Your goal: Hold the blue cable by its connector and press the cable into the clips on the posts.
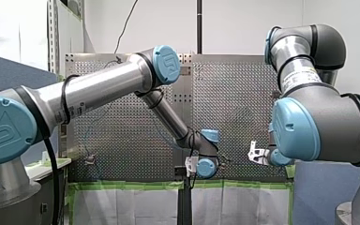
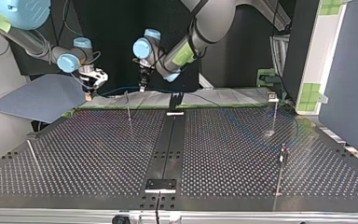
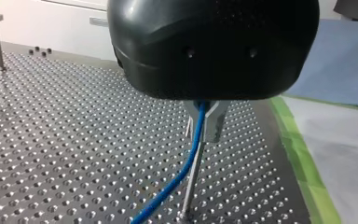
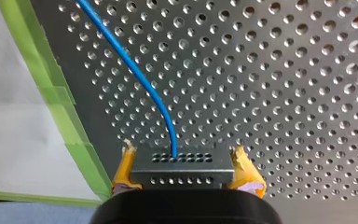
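My right gripper clamped the connector between yellow pads; the blue cable ran off over the table. My left gripper pinched that cable just above a post. Pressing straight down onto it, with the cable taut, looked best.

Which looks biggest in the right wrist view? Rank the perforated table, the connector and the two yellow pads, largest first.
1. perforated table, which fills most of the view
2. connector
3. yellow pads, alike in size, so not ranked against each other
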